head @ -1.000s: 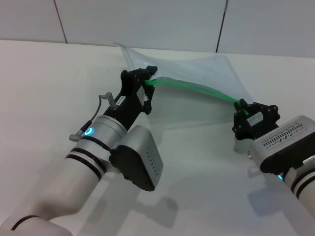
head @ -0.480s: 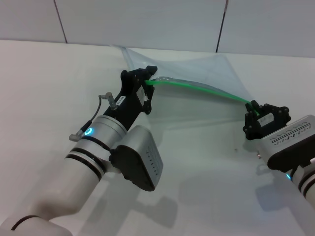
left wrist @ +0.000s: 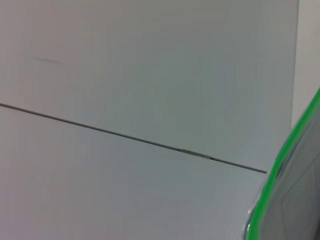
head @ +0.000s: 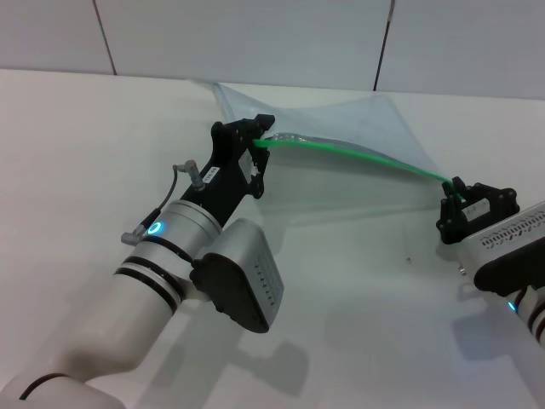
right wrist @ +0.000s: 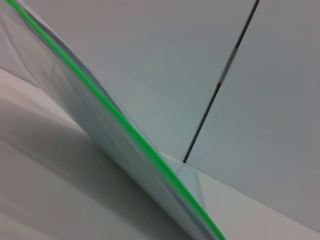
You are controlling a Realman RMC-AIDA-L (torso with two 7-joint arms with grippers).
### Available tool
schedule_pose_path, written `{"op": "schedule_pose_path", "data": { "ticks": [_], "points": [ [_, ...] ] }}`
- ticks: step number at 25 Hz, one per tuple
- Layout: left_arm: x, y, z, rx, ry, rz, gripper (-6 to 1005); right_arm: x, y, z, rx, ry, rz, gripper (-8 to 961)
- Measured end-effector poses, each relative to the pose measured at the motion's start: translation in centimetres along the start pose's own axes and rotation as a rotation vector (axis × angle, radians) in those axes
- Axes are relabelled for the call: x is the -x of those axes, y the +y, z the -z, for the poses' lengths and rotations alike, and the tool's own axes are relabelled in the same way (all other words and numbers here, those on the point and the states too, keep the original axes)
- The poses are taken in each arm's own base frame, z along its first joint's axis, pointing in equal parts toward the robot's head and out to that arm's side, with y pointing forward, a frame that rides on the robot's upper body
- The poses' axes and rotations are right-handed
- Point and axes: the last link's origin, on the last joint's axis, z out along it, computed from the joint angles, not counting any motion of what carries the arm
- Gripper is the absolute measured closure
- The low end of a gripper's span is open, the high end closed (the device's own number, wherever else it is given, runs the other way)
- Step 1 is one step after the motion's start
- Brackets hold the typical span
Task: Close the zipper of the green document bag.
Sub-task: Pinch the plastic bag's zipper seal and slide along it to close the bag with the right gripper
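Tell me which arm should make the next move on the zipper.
Right, probably. The right pincer sits at the zipper's far end; the left pincer grips the other end of the green document bag as an anchor.

I can't see either wrist camera's own fingers; the thin bright green zip strip runs off-frame.

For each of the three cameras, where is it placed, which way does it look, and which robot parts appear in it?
Head view: high on the robot, looking forward and down at the table; both arms show, left tool and right tool at the ends of the zipper.
Left wrist view: on the left arm, facing the wall; no robot part.
Right wrist view: on the right arm, facing along the green document bag; no robot part.
All share the zipper.
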Motion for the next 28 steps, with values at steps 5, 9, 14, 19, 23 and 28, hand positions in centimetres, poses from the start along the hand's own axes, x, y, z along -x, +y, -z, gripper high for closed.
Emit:
{"op": "schedule_pose_path", "data": {
  "ticks": [5, 9, 14, 19, 23, 28],
  "points": [
    [-0.02, 0.01, 0.00, 0.000, 0.000, 0.000, 947, -0.56, -0.44, 0.02, -0.013, 0.024, -0.005, 820],
    [-0.05, 0.00, -0.02, 0.000, 0.001, 0.000, 946, -0.74, -0.58, 0.05, -0.020, 0.032, -0.012, 812],
    [-0.03, 0.01, -0.02, 0.001, 0.001, -0.001, 946, -0.73, -0.55, 0.07, -0.020, 0.033, -0.010, 804],
    [-0.15, 0.04, 0.09, -0.001, 0.015, -0.009, 947, -0.68, -0.51, 0.07, -0.024, 0.033, -0.015, 795],
    [-0.50, 0.07, 0.43, -0.008, 0.057, -0.006, 947, -0.66, -0.45, 0.05, -0.022, 0.034, -0.014, 788],
    [-0.65, 0.13, 0.95, -0.019, 0.093, 0.006, 944, -0.69, -0.55, 0.03, -0.031, 0.037, -0.023, 779]
  ]
}}
